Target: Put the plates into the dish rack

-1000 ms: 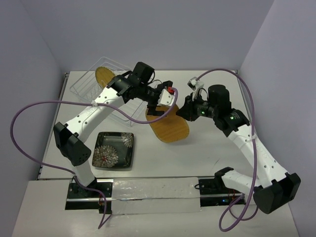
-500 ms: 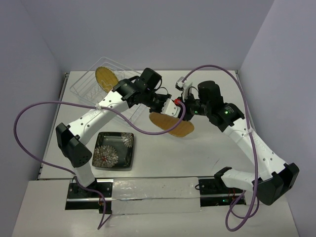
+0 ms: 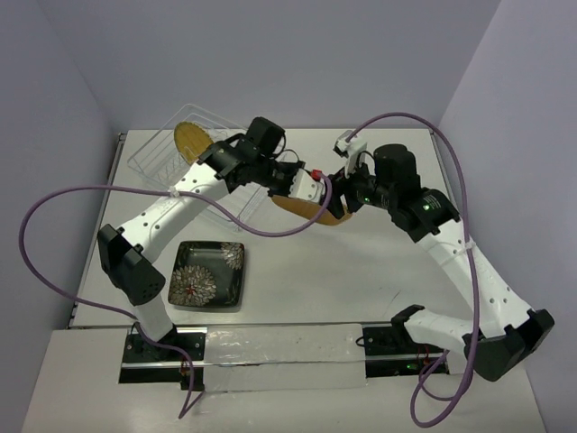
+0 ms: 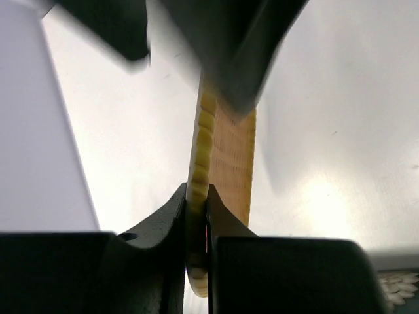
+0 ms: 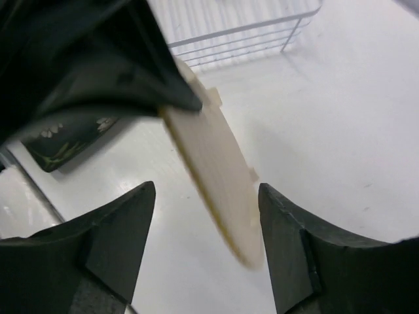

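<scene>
Top view, left claw (image 3: 305,188): pinched on one end of the orange plate (image 3: 315,211), held clear of the worktop (image 3: 388,262) near its middle.
Top view, right claw (image 3: 345,196): close against the plate's other end.
Top view, dish rack (image 3: 158,167): far left corner, with the yellow plate (image 3: 187,140) standing in it.
Top view, black plate (image 3: 207,273): flat on the worktop, near left, untouched.
Left wrist view: jaws pressed onto the orange plate's ribbed rim, plate seen edge-on.
Right wrist view: fingers spread wide, plate between them, touching neither as far as visible.
Step in hand: orange plate passing to the left arm, judged nearly settled.
Next move: right claw backs clear; left arm carries the plate on edge to a free rack slot.
</scene>
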`<state>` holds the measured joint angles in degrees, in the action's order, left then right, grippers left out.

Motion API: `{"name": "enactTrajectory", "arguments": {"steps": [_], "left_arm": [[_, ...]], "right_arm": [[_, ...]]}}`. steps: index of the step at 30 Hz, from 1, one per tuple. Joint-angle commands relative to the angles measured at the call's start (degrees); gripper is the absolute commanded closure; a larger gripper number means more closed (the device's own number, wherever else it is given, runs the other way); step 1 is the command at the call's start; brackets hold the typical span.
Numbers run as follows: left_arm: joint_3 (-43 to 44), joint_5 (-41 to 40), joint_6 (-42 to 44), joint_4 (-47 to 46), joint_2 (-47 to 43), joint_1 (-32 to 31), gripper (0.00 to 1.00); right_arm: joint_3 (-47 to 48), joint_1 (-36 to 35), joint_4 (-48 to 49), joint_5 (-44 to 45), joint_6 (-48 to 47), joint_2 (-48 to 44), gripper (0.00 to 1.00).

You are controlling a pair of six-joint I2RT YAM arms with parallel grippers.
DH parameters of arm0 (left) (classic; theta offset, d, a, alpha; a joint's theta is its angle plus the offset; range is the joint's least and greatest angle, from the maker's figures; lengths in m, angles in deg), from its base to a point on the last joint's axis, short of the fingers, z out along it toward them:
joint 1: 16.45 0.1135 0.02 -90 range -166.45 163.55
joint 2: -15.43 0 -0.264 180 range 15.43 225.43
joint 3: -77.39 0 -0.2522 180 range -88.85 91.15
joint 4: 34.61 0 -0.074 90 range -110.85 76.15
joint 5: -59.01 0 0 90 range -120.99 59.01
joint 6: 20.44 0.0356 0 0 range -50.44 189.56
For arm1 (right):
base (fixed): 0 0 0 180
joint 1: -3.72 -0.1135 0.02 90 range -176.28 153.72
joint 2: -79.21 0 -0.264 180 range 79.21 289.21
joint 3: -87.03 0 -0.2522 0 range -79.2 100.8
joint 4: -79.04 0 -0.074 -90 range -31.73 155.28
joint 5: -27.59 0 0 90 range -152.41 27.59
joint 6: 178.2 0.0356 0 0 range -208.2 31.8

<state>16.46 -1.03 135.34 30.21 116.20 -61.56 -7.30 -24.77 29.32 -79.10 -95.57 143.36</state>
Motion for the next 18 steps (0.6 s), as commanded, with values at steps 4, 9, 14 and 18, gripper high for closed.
{"name": "enactTrajectory", "arguments": {"steps": [4, 9, 14, 18], "left_arm": [[2.0, 4.3, 4.7, -8.0, -4.6, 11.0, 1.0], [6.9, 14.5, 17.9, -4.2, -4.3, 20.7, 1.0], [16.6, 18.3, 36.5, 14.4, -1.3, 30.0, 1.0], [17.4, 13.6, 45.1, 22.4, -1.0, 34.0, 1.0]], "right_arm": [[4.3, -0.3, 4.4, -1.2, 0.2, -9.2, 0.21], [4.2, -0.3, 6.3, 3.8, 1.1, -12.9, 0.2], [4.0, -0.2, 7.6, 9.2, 2.7, -13.1, 0.19], [4.5, -0.2, 8.2, 13.2, 4.7, -10.9, 0.19]]}}
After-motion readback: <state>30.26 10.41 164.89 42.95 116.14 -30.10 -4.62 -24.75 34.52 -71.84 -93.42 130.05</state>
